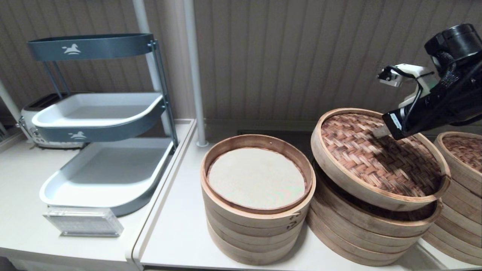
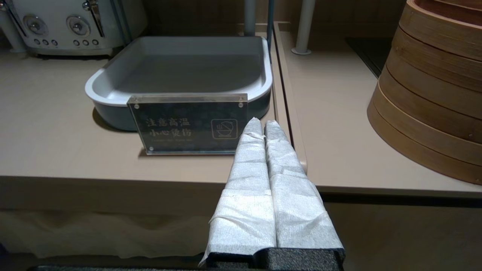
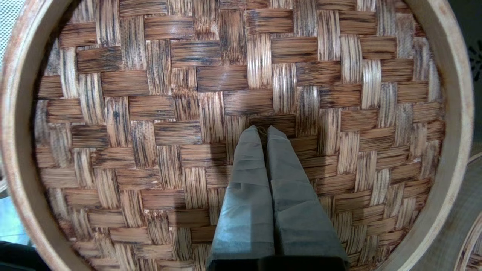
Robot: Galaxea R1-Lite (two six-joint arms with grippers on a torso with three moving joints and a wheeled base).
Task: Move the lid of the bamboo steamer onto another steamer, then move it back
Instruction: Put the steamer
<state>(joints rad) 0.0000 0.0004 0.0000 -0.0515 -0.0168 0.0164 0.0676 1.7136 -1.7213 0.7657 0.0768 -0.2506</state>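
The bamboo steamer lid, pale-rimmed with a pinkish-tan herringbone weave, hangs tilted over the wide stack of shallow pale tiers. Its left edge is raised and its right edge sits low near that stack's rim. What lies on top of that stack is hidden in shadow under the lid. My right gripper is shut on the lid's small centre loop. In the right wrist view the lid fills the picture around that gripper. My left gripper is shut and empty, parked low before the counter's front edge.
The taller stack with dark lacing marks stands open at centre, its white liner bare. A third stack with a darker woven lid is at the far right. A tiered tray rack, a sign and a toaster are on the left.
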